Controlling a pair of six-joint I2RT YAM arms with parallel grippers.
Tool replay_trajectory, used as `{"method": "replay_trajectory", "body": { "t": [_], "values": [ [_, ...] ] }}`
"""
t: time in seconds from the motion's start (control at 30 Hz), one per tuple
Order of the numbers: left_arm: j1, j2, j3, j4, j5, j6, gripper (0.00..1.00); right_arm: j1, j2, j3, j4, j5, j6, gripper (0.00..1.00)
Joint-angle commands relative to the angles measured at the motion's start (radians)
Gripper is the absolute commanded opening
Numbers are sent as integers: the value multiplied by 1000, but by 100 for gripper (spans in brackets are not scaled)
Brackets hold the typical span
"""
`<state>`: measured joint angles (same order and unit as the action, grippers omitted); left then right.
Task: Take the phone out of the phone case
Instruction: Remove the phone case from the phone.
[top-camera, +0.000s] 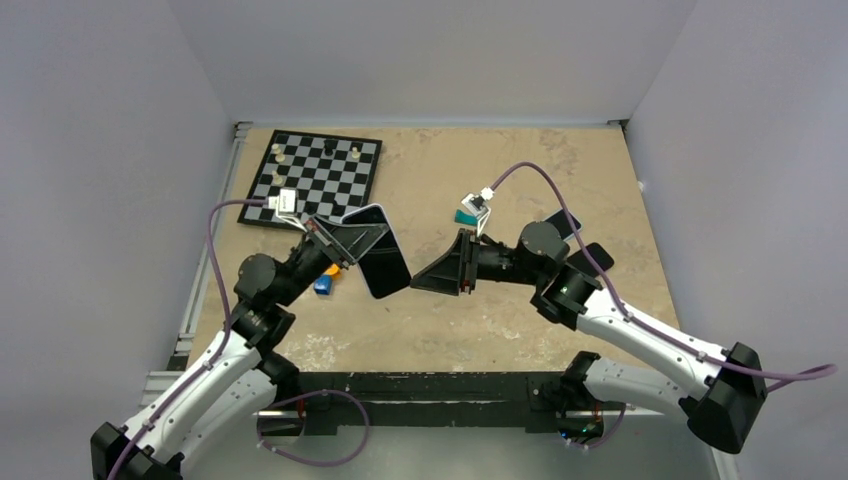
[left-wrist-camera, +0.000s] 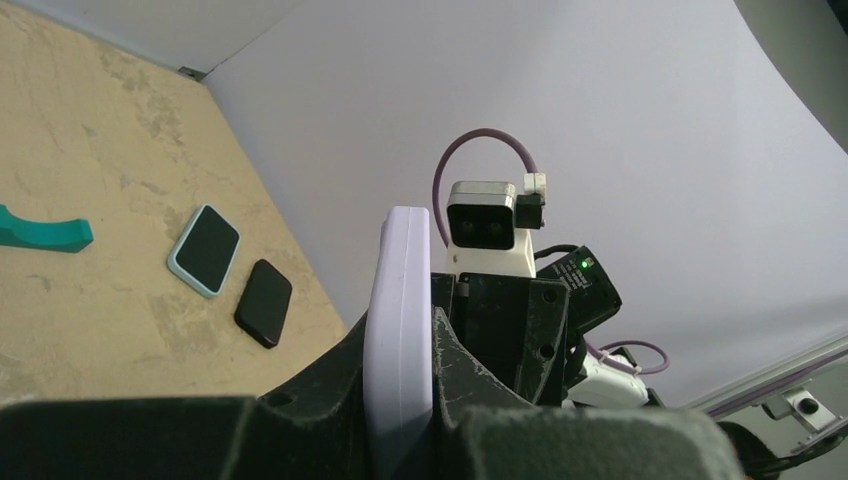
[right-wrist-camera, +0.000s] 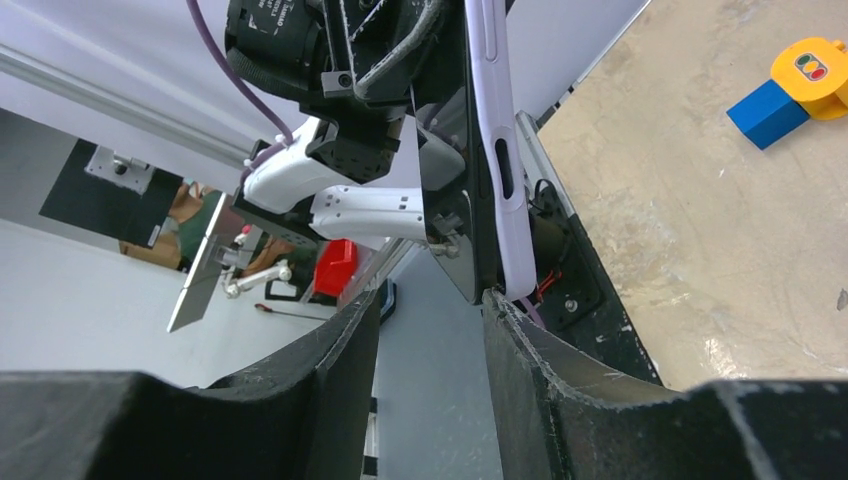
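Plainly, the left pincer (top-camera: 360, 242) clamped the lilac phone case (left-wrist-camera: 398, 330) aloft, the phone (top-camera: 385, 265) seated inside. Just beside it, the right pincer (top-camera: 420, 280) stood partly wide, holding nothing; separation was not yet done. A chessboard (top-camera: 315, 180) lay beyond the left pincer and a toy block (top-camera: 325, 281) beneath, neither obstructing.

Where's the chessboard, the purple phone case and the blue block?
chessboard (top-camera: 325, 180): top view, a bare square near the board's middle.
phone case (left-wrist-camera: 398, 320): left wrist view, its lilac side edge.
blue block (right-wrist-camera: 765, 113): right wrist view, the block's top face.
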<state>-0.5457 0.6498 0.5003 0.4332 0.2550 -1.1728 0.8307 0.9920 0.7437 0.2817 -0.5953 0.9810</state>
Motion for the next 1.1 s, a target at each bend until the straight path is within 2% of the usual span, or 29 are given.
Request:
{"method": "replay_trajectory", "body": {
  "t": [0.0,0.4,0.57,0.8,0.83,0.93,1.0,1.03,1.07],
  "values": [
    [-3,-1,0,166,-23,-52,0,-1,23,-7,102,6,49,47],
    [-3,39,-13,243,-8,-99,0,-1,92,0,198,-17,91,45],
    [-3,59,-22,270,5,-128,0,-1,141,26,233,-34,91,42],
    [-4,71,-44,283,63,-137,0,0,239,98,294,-43,79,30],
    [-4,73,-43,277,84,-135,0,-1,256,111,300,-46,78,25],
    [-5,80,-39,271,140,-112,0,-1,310,141,339,-66,98,18],
    [-3,73,-35,244,169,-89,0,-1,326,146,373,-78,116,7],
    [-4,63,-35,219,178,-76,5,-2,328,147,380,-86,122,0],
    [-4,51,-34,193,185,-56,18,-5,329,144,383,-88,126,0]
  ]
}}
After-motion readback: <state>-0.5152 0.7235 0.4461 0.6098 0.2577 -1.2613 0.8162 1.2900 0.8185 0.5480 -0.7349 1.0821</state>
